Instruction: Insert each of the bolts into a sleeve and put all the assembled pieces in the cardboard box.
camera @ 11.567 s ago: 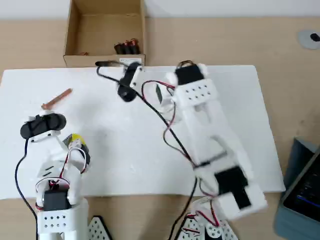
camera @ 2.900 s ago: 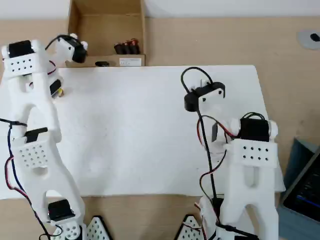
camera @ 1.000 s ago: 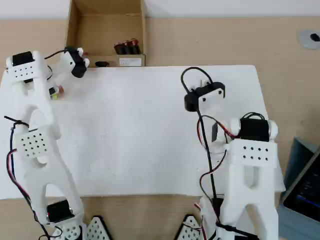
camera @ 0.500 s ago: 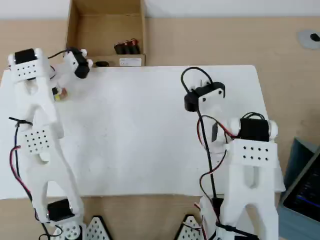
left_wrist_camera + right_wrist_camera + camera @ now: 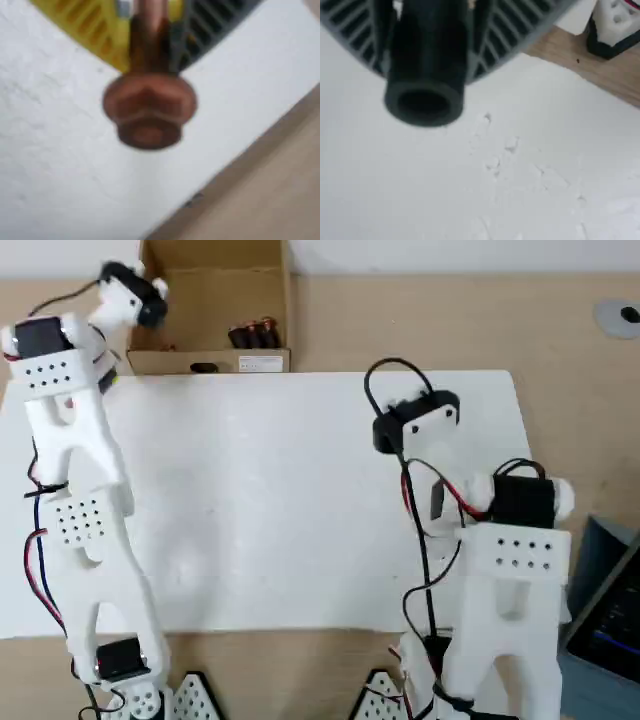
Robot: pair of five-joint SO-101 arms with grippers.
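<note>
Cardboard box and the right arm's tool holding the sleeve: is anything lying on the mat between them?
The stretch is bare: in the high view only white mat separates the cardboard box from the right tool, which grips the black sleeve.

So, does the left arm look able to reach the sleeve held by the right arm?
Probably yes. The left tool grips the bolt near the cardboard box, the right tool holds the sleeve open end free, and the white mat between them carries nothing.
</note>
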